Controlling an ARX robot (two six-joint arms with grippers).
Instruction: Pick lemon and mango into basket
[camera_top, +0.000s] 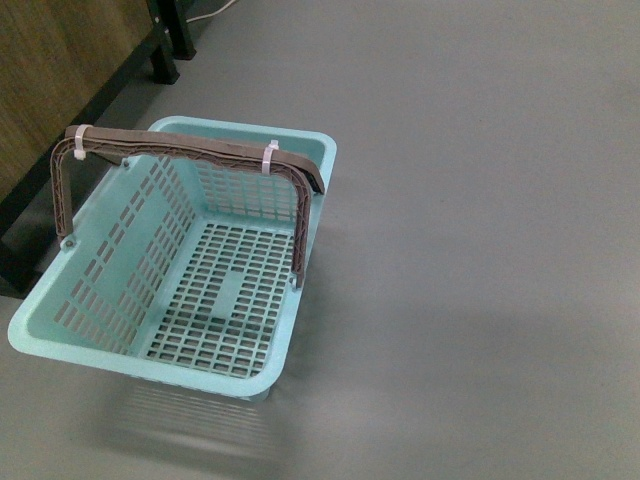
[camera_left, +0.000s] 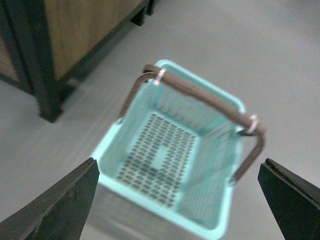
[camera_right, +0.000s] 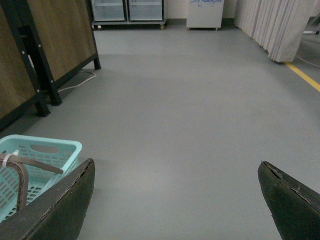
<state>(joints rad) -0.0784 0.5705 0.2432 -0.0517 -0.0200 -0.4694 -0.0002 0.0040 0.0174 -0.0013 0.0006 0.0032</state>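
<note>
The light teal basket (camera_top: 300, 300) stands on the grey floor at the left of the front view, with nothing inside and its brown-grey handles (camera_top: 190, 148) raised and tied with white zip ties. Neither arm shows in that view. My left gripper (camera_left: 180, 200) hangs open high over the basket (camera_left: 220, 227), which looks blurred there. My right gripper (camera_right: 177, 200) is open over bare floor, with a corner of the basket (camera_right: 45, 147) beside one fingertip (camera_right: 60, 210). The lemon and the mango are out of view.
A wooden panel on black legs (camera_top: 60, 90) stands close behind the basket at the left. A white cable (camera_right: 75, 82) lies on the floor by it. Far off are glass-door cabinets (camera_right: 127, 10), a curtain (camera_right: 275, 25) and a yellow floor line (camera_right: 305, 77).
</note>
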